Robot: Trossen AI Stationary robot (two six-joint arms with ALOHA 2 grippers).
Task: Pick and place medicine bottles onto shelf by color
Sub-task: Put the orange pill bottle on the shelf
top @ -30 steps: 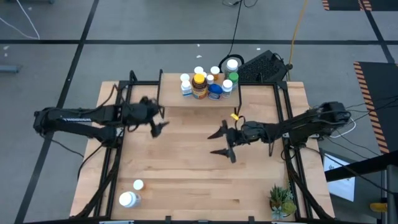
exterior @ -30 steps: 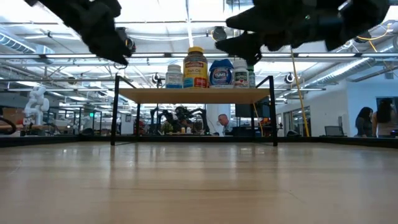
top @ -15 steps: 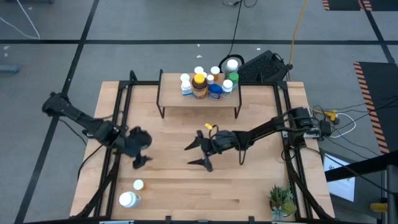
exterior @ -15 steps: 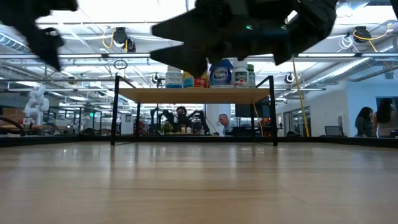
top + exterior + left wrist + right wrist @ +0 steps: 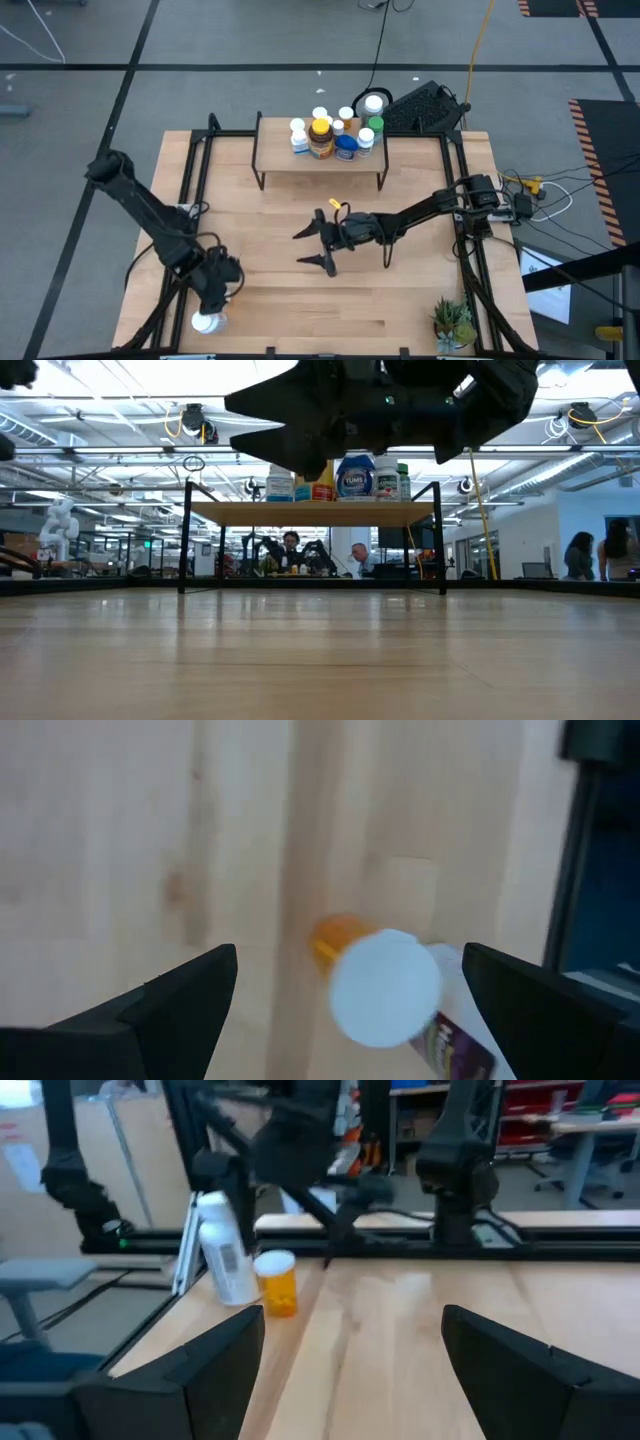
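Status: left gripper (image 5: 213, 290) hangs over the table's near-left corner, jaws spread wide, directly above the two bottles not yet shelved. The left wrist view looks straight down on them: an orange bottle (image 5: 335, 937) and a white bottle (image 5: 400, 995) touching or nearly so, both between the fingers (image 5: 180, 1000). Likely lining up a top-down pick; which one it's after, can't tell.

Right gripper (image 5: 322, 243) sits mid-table, jaws also spread, holding nothing, pointed toward the same corner. Its wrist view shows the white bottle (image 5: 225, 1250) upright with the orange bottle (image 5: 277, 1283) just beside it. Looks like it's waiting, clear of the left arm's work area.

Shelf (image 5: 275, 160) stands at the far edge carrying a tight cluster of bottles (image 5: 335, 137): white, amber with yellow lid, blue, green. Colour grouping looks loose from above; exact order hard to read.
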